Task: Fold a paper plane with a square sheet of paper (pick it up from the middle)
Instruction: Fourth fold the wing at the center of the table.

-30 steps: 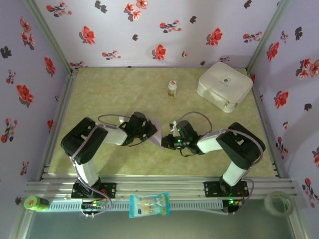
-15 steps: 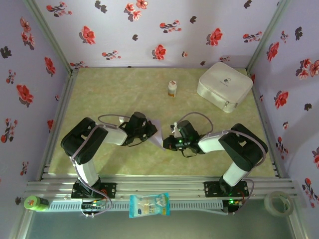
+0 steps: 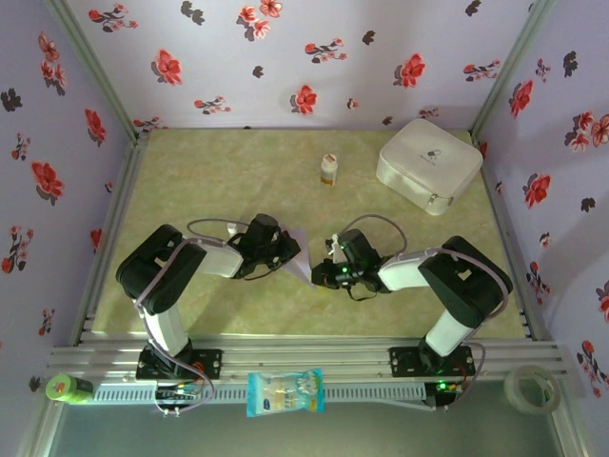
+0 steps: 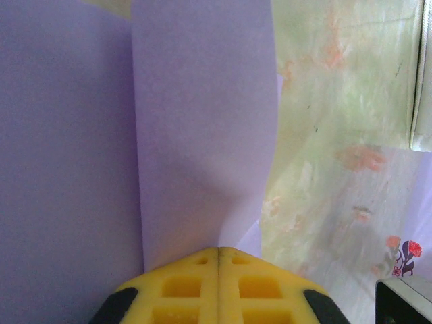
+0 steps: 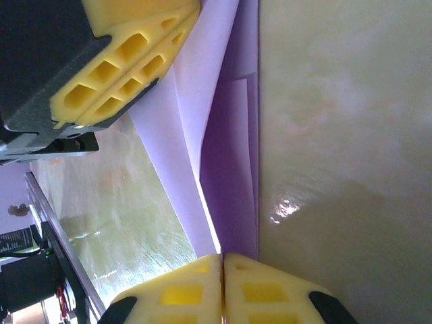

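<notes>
Lavender paper (image 4: 202, 121), creased lengthwise, rises ahead of the left gripper (image 4: 218, 250), clamped by it and the right gripper (image 5: 222, 256); most folds seemingly remain.

I see the square sheet of paper (image 3: 301, 255): pale lavender, plain, creased lengthwise. Layers folded over, mid-worktop (image 3: 238, 181).

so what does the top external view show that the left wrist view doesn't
Top external: the small white bottle, the snack packet on the front rail, and the right gripper at the lavender paper. Left wrist: a close look at the left gripper shut on that paper, with a straight fold line running away from it. Shared: the paper, the green table and the white case.
</notes>
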You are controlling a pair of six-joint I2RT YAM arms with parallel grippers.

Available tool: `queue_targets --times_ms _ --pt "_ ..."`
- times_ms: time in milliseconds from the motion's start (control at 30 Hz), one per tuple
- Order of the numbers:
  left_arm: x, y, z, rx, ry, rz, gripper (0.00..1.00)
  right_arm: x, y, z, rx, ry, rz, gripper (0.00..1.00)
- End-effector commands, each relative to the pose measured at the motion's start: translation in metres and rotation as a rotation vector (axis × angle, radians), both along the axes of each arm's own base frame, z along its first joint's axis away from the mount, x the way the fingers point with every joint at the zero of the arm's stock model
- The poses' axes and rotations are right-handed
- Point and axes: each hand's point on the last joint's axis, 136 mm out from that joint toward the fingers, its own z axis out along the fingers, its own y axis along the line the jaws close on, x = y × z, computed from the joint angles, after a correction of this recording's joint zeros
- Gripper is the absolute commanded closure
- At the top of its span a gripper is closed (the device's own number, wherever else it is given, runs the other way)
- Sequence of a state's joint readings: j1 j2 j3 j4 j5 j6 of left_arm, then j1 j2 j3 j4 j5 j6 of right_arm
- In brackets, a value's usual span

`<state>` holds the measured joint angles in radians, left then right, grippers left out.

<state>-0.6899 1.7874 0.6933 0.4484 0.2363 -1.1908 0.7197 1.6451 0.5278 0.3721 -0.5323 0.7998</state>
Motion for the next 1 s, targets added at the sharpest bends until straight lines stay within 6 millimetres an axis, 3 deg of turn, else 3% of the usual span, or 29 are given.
queue_targets --times_ms 0,133,433,733,967 --pt "-0.011 0.014 -0.022 0.082 0.063 0.02 1.0 -0.028 -0.017 -0.021 -0.081 0.116 0.04 0.94" --pt "-0.011 0.015 -0.023 0.082 0.064 0.022 1.0 -0.03 -0.022 -0.024 -0.113 0.119 0.04 0.87" --pt "-0.011 0.014 -0.022 0.079 0.063 0.023 1.0 -0.033 -0.03 -0.028 -0.17 0.106 0.066 0.87" --pt "-0.011 0.014 -0.022 0.077 0.062 0.024 1.0 -0.035 -0.034 -0.03 -0.19 0.106 0.073 0.94" --pt "-0.011 0.014 -0.023 0.077 0.064 0.025 1.0 -0.038 -0.034 -0.028 -0.182 0.108 0.083 0.89"
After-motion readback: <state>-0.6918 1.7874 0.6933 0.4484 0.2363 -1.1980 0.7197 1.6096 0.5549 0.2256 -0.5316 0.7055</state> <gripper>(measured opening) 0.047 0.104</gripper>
